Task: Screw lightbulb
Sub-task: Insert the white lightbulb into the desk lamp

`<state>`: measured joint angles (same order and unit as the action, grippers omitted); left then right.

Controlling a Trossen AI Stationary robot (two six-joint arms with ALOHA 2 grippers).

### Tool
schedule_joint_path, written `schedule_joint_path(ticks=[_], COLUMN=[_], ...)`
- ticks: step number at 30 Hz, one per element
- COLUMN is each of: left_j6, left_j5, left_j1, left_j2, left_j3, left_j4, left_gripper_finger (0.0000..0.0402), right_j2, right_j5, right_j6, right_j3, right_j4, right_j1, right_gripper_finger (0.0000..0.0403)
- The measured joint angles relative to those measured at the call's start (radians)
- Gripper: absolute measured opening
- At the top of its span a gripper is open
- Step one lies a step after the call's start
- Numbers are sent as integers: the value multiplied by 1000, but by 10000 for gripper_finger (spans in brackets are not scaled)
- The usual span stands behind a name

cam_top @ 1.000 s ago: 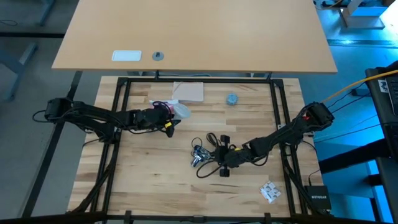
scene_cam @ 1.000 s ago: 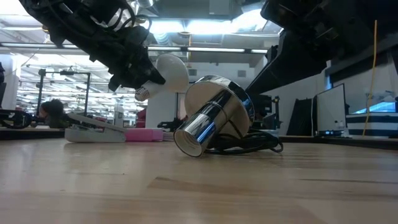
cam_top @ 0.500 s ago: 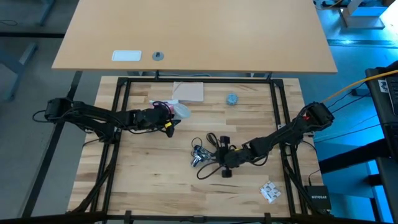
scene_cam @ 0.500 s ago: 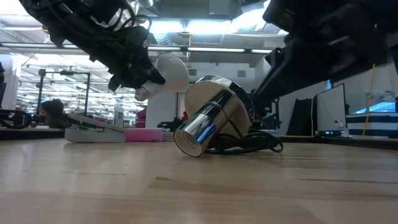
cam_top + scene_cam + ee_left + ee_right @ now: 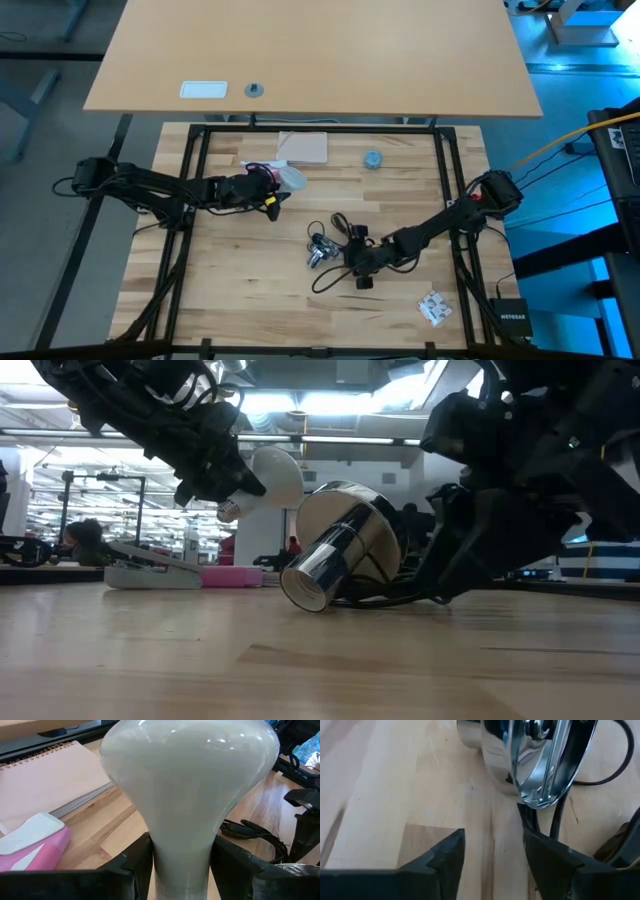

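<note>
The left pincer (image 5: 272, 203) holds the lightbulb (image 5: 272, 478) above the counter (image 5: 250, 270); the right pincer (image 5: 352, 262) gapes empty beside the socket (image 5: 340, 555).

Low view only. Left gripper (image 5: 232, 488) at 10 o'clock, off the table, clamped on the neck of the small white frosted lightbulb (image 5: 272, 475); grey screw base pointing down-left, globe toward 2. Shiny round silvery metal socket (image 5: 340, 555) lies tilted on the light wooden table (image 5: 300, 660) at centre, open mouth toward 7. Black cord (image 5: 400, 595) trails behind it toward 3. Right gripper (image 5: 470, 565) low at 3 o'clock, just beside the socket. Flat pink object (image 5: 232, 577) far back at 9.
</note>
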<state>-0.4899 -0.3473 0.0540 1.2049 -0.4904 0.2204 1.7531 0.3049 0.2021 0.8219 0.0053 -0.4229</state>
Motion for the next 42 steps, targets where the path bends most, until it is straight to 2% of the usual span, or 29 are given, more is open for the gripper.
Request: schedule_joint_path(ticks=[5, 12, 14, 21, 27, 34, 42], left_j6=[-5, -11, -12, -12, -12, -12, -12], left_j5=[0, 0, 0, 0, 0, 0, 0], left_j1=[0, 0, 0, 0, 0, 0, 0], left_j2=[0, 0, 0, 0, 0, 0, 0], left_j3=[0, 0, 0, 0, 0, 0, 0], left_j4=[0, 0, -1, 0, 0, 0, 0], left_gripper_finger=[155, 155, 155, 155, 155, 155, 155], right_j2=[-1, -1, -1, -1, -1, -2, -2], right_j5=[-26, -121, -112, 35, 9, -117, -104], right_j6=[-1, 2, 2, 7, 9, 11, 39], right_j3=[0, 0, 0, 0, 0, 0, 1], right_j4=[4, 97, 137, 159, 158, 133, -43], right_j1=[-2, -2, -2, -2, -2, -2, 5], right_gripper_finger=[231, 232, 232, 232, 232, 232, 232])
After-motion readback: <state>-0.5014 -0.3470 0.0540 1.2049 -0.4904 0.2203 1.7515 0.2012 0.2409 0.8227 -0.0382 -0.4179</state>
